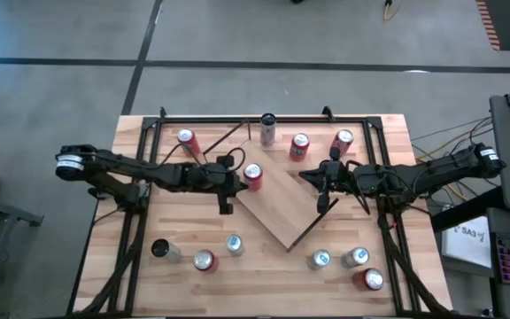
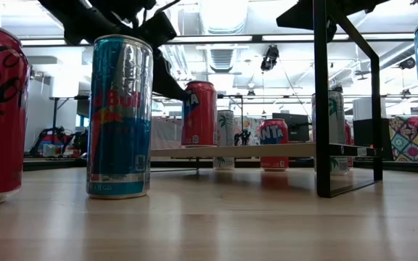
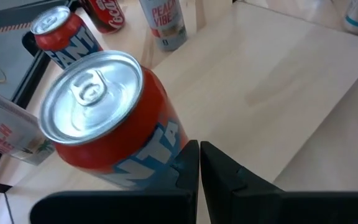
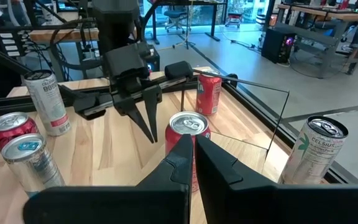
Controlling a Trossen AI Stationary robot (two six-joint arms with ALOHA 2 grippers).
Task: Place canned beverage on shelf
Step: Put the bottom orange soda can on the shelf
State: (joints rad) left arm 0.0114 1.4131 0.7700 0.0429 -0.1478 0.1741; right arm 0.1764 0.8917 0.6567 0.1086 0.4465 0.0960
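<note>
A red canned beverage [image 1: 253, 175] stands upright on its base on the left corner of the shelf [image 1: 283, 206], a light-wood board lying skewed at the table's middle. The can also shows in the left wrist view [image 3: 104, 118], the right wrist view [image 4: 188, 134] and the low view [image 2: 199, 114]. My left gripper [image 3: 199, 163] is shut, and its tips are right beside the can on its left [image 1: 237, 182]. My right gripper [image 4: 193, 155] is shut too. It hovers over the shelf's right part [image 1: 308, 175], pointing at the can from a distance. My left gripper's shut fingers [image 3: 188, 165] slant down from the table's left, close against the can's upper side wall. I cannot tell whether they touch it. The can stands upright on the shelf.
A black frame [image 1: 264, 118] runs around the table. Several cans stand along the far side, among them a red one [image 1: 186, 140], a silver one [image 1: 267, 128] and another red one [image 1: 343, 140]. More stand at the near side [image 1: 204, 260] [image 1: 355, 257]. Much of the shelf's top is bare.
</note>
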